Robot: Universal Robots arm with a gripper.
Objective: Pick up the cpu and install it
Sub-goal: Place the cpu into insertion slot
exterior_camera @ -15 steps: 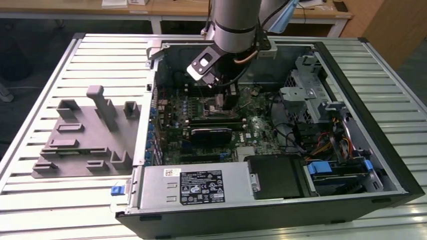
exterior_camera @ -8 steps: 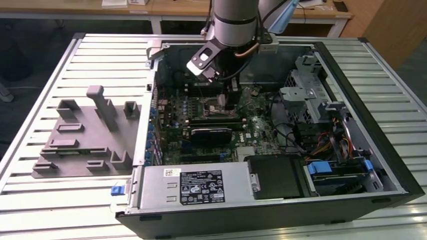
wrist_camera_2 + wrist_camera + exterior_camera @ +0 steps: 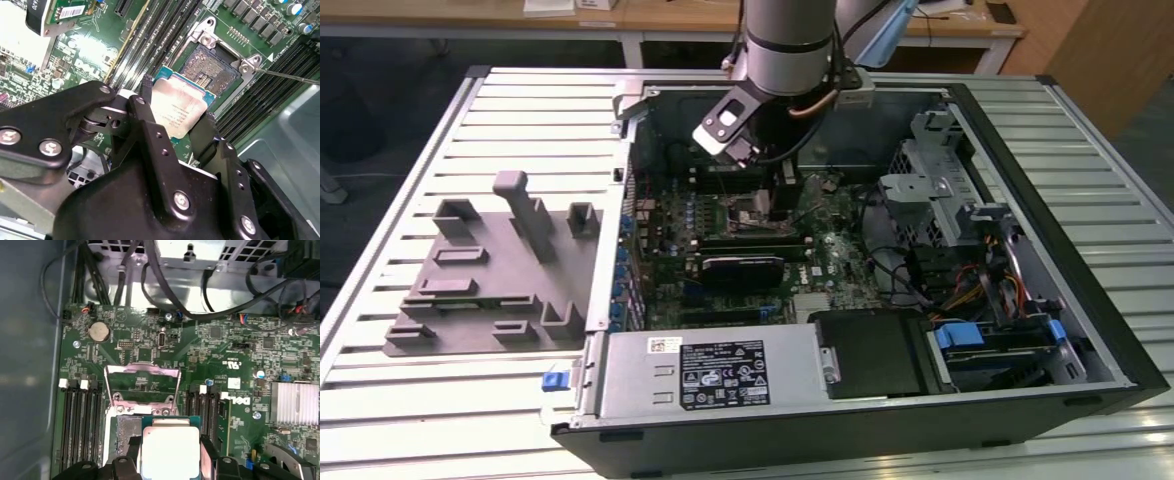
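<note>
The cpu (image 3: 181,111) is a flat square chip with a shiny silver top and a green rim. My gripper (image 3: 177,102) is shut on it, one black finger (image 3: 145,97) on each of two opposite edges. The chip hangs just above and beside the open motherboard socket (image 3: 212,70), tilted a little against it. In the first wrist view the cpu (image 3: 170,452) sits between the fingers (image 3: 133,447), with the socket's metal load plate (image 3: 142,372) raised behind it. In the exterior view my gripper (image 3: 781,205) reaches down into the open computer case (image 3: 1067,250) over the motherboard.
Memory slots (image 3: 80,410) flank the socket on both sides. A coin battery (image 3: 98,331), a silver heat sink (image 3: 292,402) and black cables (image 3: 150,285) lie around it. A grey fixture block (image 3: 494,270) stands at the exterior view's left; the power supply (image 3: 707,370) is at the case's front.
</note>
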